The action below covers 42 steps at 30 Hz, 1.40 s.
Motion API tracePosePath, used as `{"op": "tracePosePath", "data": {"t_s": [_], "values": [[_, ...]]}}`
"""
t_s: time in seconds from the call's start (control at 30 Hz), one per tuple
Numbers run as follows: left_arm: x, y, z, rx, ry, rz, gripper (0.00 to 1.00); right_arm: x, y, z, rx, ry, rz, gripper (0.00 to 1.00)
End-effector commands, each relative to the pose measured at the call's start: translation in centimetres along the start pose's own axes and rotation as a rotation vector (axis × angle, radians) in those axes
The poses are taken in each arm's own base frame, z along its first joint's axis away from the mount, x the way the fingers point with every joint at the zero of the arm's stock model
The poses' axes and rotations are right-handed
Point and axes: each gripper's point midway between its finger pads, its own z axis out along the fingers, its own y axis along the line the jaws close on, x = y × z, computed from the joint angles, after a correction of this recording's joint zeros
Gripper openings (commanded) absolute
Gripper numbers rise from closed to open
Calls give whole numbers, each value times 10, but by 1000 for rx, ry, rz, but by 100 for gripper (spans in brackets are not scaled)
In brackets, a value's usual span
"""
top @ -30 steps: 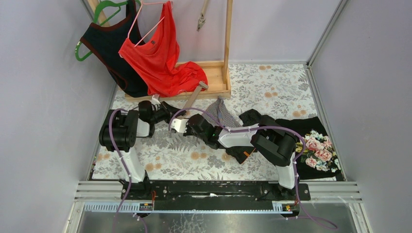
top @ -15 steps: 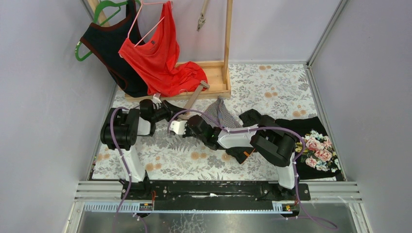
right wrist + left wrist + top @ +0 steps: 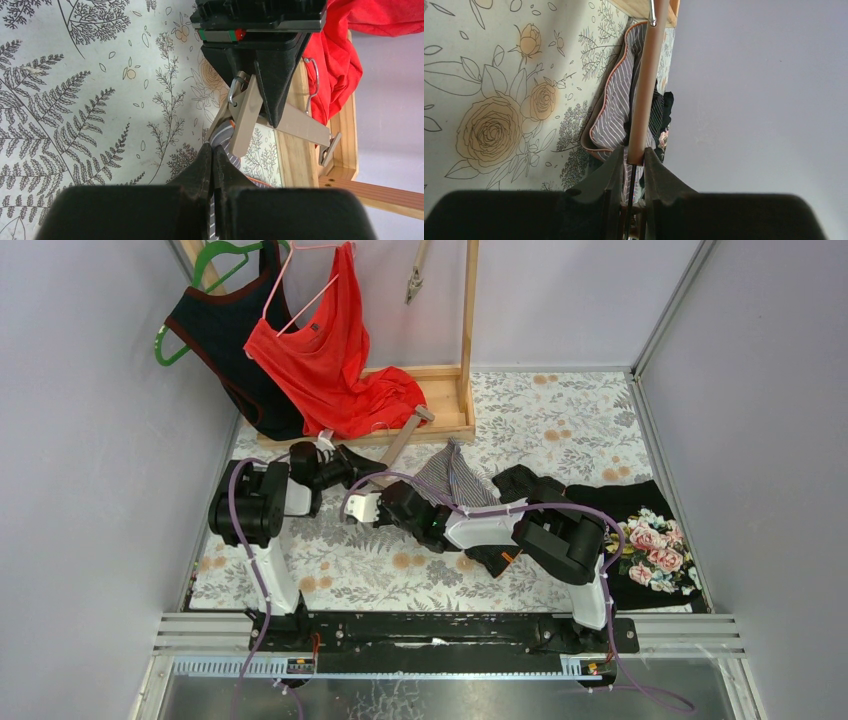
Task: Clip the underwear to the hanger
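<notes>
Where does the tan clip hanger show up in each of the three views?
Top external: tan clip hanger slants left of centre, upper end at the wooden rack base.
Left wrist: the hanger runs up the middle, clamped in the left gripper.
Right wrist: the hanger sits right of centre, one clip at mid-frame.
Shared landmark: striped underwear, beside the hanger in all three.

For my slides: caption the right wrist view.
Right pincer pinches the striped underwear beside the clip of the tan hanger held by the left pincer.
</notes>
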Motion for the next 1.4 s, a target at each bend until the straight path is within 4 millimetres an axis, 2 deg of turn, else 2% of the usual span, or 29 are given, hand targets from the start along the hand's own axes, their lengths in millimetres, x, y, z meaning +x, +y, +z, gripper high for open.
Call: {"op": "tracePosePath", "data": {"t_s": [0.0, 0.47, 1.37], "values": [[24, 34, 1, -103, 80, -88, 0, -22, -16, -3, 49, -43, -11, 0], [36, 34, 7, -84, 144, -67, 0, -21, -15, -8, 43, -46, -18, 0], [42, 31, 12, -20, 201, -80, 0, -29, -21, -18, 51, -74, -21, 0]]}}
